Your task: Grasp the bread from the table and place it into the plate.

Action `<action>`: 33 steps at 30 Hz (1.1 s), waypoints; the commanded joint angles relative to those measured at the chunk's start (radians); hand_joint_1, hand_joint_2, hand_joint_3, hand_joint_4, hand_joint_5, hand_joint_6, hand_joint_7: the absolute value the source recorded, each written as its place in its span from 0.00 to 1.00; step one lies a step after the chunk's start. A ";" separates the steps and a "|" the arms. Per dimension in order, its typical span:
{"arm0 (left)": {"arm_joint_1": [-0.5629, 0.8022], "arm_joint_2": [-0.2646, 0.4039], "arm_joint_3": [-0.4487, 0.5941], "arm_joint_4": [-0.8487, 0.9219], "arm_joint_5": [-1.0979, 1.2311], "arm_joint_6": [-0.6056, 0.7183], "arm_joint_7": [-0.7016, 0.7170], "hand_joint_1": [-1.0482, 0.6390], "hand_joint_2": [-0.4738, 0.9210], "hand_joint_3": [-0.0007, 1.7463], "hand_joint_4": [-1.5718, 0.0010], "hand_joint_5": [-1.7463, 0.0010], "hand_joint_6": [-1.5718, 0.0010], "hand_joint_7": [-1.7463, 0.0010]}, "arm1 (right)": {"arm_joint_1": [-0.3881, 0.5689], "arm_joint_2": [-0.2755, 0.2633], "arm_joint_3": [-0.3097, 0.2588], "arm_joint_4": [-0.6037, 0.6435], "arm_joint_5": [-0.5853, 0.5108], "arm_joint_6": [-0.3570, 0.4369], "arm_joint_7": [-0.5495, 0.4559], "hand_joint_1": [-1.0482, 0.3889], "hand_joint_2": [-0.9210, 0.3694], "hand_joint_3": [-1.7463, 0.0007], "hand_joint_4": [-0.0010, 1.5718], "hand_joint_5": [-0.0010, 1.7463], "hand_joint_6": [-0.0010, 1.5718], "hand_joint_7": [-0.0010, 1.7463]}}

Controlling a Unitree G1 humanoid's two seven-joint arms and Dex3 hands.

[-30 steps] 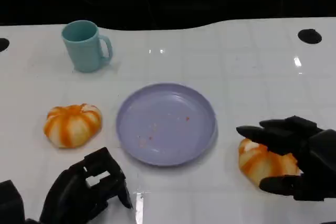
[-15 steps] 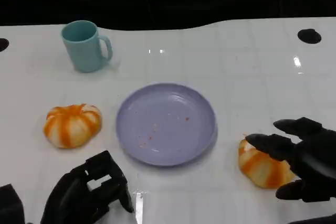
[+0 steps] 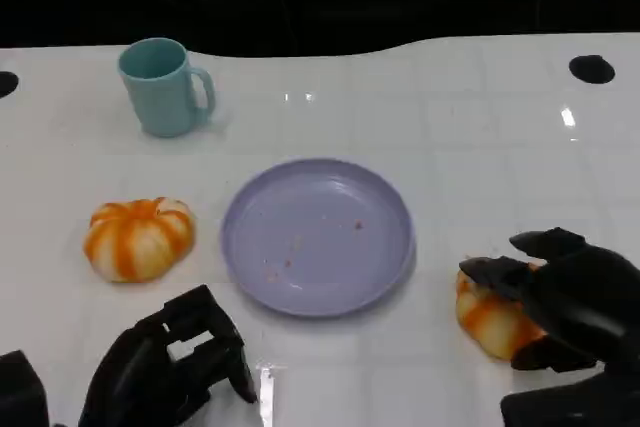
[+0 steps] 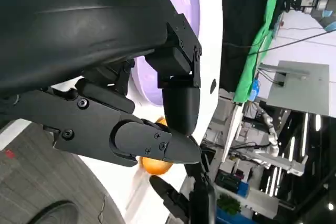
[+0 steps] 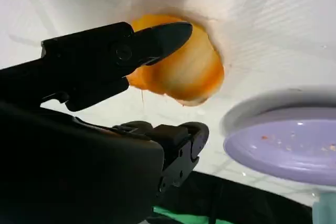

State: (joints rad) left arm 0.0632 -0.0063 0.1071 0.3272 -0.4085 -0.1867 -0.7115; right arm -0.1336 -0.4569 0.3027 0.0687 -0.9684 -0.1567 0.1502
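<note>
Two orange-striped bread rolls lie on the white table. One roll [image 3: 137, 237] sits left of the lavender plate [image 3: 318, 237]; the other roll [image 3: 485, 312] sits right of it. My right hand [image 3: 565, 302] arches over the right roll, with fingers [image 3: 492, 272] across its top and the thumb on its near side. In the right wrist view a fingertip [image 5: 168, 34] lies on that roll [image 5: 186, 69], the thumb stands a little off it, and the roll rests on the table. My left hand [image 3: 165, 365] rests half curled near the front edge, holding nothing.
A teal mug [image 3: 163, 87] stands at the back left. The plate's rim [image 5: 278, 103] lies close beside the right roll. Bare table stretches behind the plate. Dark round holes [image 3: 592, 68] mark the far right and far left of the table.
My right hand has drawn back toward the near edge and sunk lower over the right roll, its fingers opening a little wider. Rolls, plate and left hand stayed put.
</note>
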 commanded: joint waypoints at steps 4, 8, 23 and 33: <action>0.013 0.010 0.001 -0.015 -0.002 -0.001 0.005 0.25 1.00 0.04 0.56 0.00 0.58 0.19 | -0.071 0.009 0.068 0.116 -0.018 0.030 -0.064 0.28 0.00 0.97 0.09 0.12 0.20 0.02; 0.017 0.012 0.000 -0.019 0.000 -0.001 0.005 0.25 1.00 0.04 0.56 0.00 0.58 0.19 | -0.079 0.023 0.071 0.153 0.002 0.022 -0.154 0.32 0.00 0.92 0.28 0.23 0.35 0.06; 0.017 0.022 0.008 -0.025 -0.018 0.013 -0.004 0.25 1.00 0.04 0.56 0.00 0.57 0.21 | -0.152 0.026 0.042 0.243 0.098 -0.210 -0.513 0.50 0.31 0.42 0.56 1.00 0.40 1.00; 0.013 0.023 0.008 -0.023 -0.021 0.013 -0.003 0.25 1.00 0.04 0.55 0.00 0.57 0.18 | -0.211 0.079 0.039 0.226 0.106 -0.208 -0.563 0.59 0.49 0.25 0.61 1.00 0.48 0.95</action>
State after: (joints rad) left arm 0.0718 0.0013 0.1102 0.3124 -0.4254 -0.1715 -0.7115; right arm -0.3269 -0.3851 0.3554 0.3108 -0.8819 -0.3753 -0.4038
